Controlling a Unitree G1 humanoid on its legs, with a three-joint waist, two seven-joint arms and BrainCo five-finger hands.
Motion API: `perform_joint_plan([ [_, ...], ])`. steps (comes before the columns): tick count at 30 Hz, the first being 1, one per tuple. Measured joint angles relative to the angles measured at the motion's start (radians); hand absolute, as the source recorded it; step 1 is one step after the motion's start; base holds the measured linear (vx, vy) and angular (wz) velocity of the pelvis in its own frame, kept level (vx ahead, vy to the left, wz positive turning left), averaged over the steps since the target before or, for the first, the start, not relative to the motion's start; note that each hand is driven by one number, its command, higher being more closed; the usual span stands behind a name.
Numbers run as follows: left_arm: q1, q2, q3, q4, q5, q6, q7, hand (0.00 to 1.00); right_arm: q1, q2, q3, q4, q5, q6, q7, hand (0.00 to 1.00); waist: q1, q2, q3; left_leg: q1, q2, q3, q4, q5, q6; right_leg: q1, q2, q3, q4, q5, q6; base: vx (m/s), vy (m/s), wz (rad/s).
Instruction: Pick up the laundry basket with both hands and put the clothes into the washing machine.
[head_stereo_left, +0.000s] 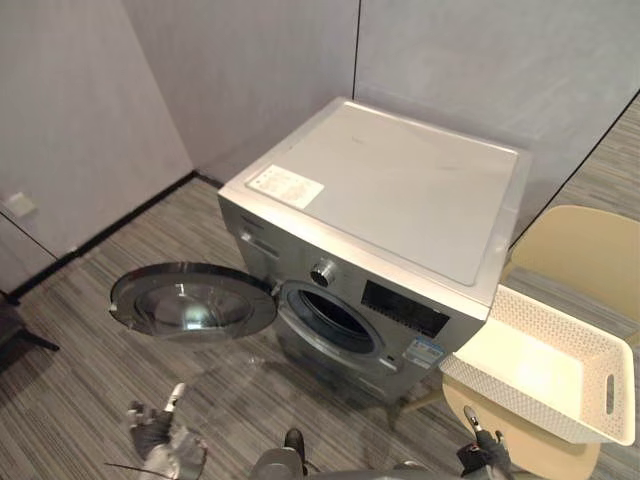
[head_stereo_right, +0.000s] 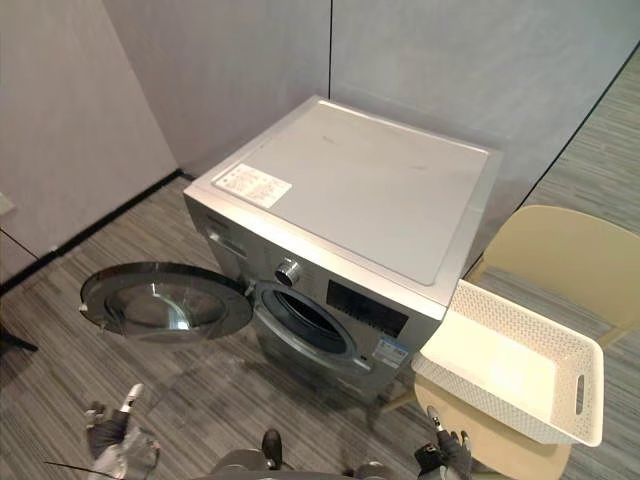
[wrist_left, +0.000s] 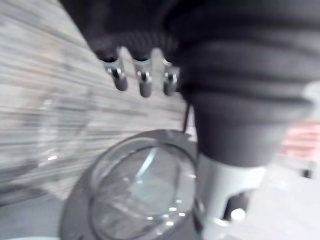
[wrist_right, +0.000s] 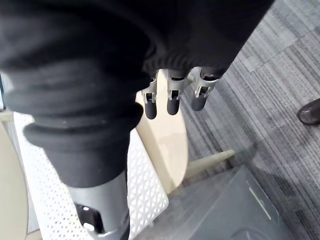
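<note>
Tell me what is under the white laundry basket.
A beige chair: its seat edge shows beneath the laundry basket, its backrest behind. The basket covers most of the seat, hiding anything else there.

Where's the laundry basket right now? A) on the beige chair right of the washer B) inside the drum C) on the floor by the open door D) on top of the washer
A: the white laundry basket sits on the beige chair beside the washing machine.
</note>
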Motion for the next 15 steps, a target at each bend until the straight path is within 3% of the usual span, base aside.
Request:
perform_joint_plan([
  [1, 0.011, -0.001, 0.013, -0.048, 0.026, -0.002, 0.015, 0.0, -0.022, -0.03, 0.024, 0.003, -0.028, 0.0, 0.001, 0.0, 0.011, 0.024, -0.015, -0.006, 0.0, -0.014, 0.011, 0.0, 0.0, 0.008, 0.007, -0.002, -0.02, 0.012, -0.002, 0.04, -0.018, -0.01],
  [4, 0.01, -0.001, 0.017, -0.161, 0.053, 0.0, 0.028, 0.0, -0.066, -0.057, 0.048, 0.004, -0.038, 0.001, 0.002, 0.0, 0.017, 0.049, -0.022, -0.062, -0.003, -0.035, 0.083, 0.001, 0.0, 0.017, 0.008, -0.03, -0.041, 0.028, -0.013, 0.02, 0.009, 0.26],
  [6, -0.002, 0.007, 0.016, -0.313, 0.163, 0.002, 0.036, 0.0, -0.137, -0.086, 0.066, 0.026, -0.036, 0.0, 0.003, 0.0, 0.019, 0.072, -0.013, -0.117, -0.015, -0.037, 0.139, 0.04, -0.006, 0.018, -0.008, -0.068, -0.036, 0.032, -0.022, -0.04, 0.024, 0.54],
  [7, -0.017, 0.013, 0.016, -0.332, 0.193, 0.004, 0.037, 0.0, -0.155, -0.087, 0.063, 0.042, -0.034, 0.001, 0.0, 0.0, 0.017, 0.066, -0.012, -0.112, -0.028, -0.037, 0.116, 0.071, -0.009, 0.016, -0.025, -0.08, -0.04, 0.039, -0.034, -0.08, 0.049, 0.46],
  [8, -0.044, 0.023, 0.016, -0.367, 0.255, 0.012, 0.038, 0.0, -0.177, -0.088, 0.063, 0.072, -0.035, 0.0, -0.001, 0.0, 0.022, 0.06, 0.003, -0.126, -0.023, -0.004, 0.218, 0.028, 0.024, 0.021, -0.05, -0.098, -0.037, 0.044, -0.04, -0.06, 0.036, 0.3],
  [9, -0.052, 0.032, 0.014, -0.379, 0.292, 0.014, 0.039, 0.0, -0.184, -0.093, 0.068, 0.075, -0.035, 0.003, 0.0, 0.0, 0.02, 0.07, 0.008, -0.133, 0.016, 0.037, 0.362, -0.042, 0.056, 0.037, -0.059, -0.103, -0.034, 0.045, -0.039, -0.11, 0.086, 0.32],
  [10, -0.063, 0.053, 0.009, -0.384, 0.325, 0.022, 0.044, 0.0, -0.17, -0.094, 0.076, 0.069, -0.034, 0.007, 0.004, 0.0, 0.01, 0.08, 0.004, -0.101, 0.079, 0.071, 0.482, -0.082, 0.037, 0.061, -0.081, -0.115, -0.032, 0.049, -0.036, -0.11, 0.084, 0.29],
  [11, -0.069, 0.063, 0.007, -0.385, 0.334, 0.023, 0.046, 0.0, -0.163, -0.092, 0.083, 0.065, -0.034, 0.008, 0.006, 0.0, -0.004, 0.079, 0.003, -0.08, 0.102, 0.081, 0.494, -0.082, 0.037, 0.07, -0.092, -0.128, -0.034, 0.051, -0.032, -0.13, 0.127, 0.46],
  [13, -0.107, 0.098, -0.017, -0.386, 0.372, 0.028, 0.061, 0.0, -0.125, -0.095, 0.103, 0.036, -0.022, 0.011, 0.011, 0.0, -0.03, 0.083, -0.007, -0.04, 0.179, 0.099, 0.454, -0.081, 0.036, 0.072, -0.113, -0.172, -0.04, 0.063, -0.01, -0.07, 0.13, 0.7],
  [15, -0.182, 0.136, -0.043, -0.386, 0.396, 0.03, 0.061, 0.0, -0.093, -0.106, 0.102, 0.03, 0.012, 0.014, 0.012, 0.0, -0.066, 0.104, -0.024, -0.036, 0.217, 0.051, 0.298, -0.053, -0.007, 0.045, -0.142, -0.235, -0.011, 0.074, 0.011, 0.02, 0.284, 1.12],
])
